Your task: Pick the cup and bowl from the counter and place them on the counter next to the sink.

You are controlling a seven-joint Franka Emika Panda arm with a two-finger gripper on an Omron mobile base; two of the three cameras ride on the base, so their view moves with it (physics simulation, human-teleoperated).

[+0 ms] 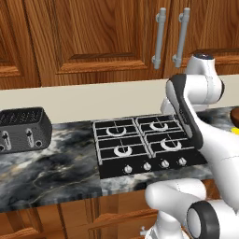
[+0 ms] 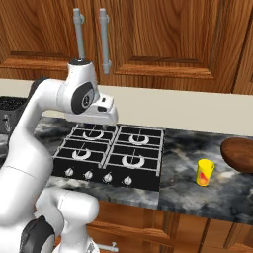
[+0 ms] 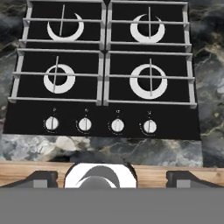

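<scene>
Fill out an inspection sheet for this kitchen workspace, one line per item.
Surface: dark marble counter above wooden cabinets, with a black four-burner gas stove set into it.
Job's things: yellow cup upright on the counter to the right of the stove; brown bowl behind and right of it, apart from it, cut off by the picture's edge. No sink in view.
Clutter: dark toaster on the counter left of the stove.
Grippers: gripper above the stove's front edge, jaws wide open, holding nothing.
Cables: nothing seen.
Surroundings: wooden wall cabinets with grey bar handles, and a beige backsplash under them.
</scene>
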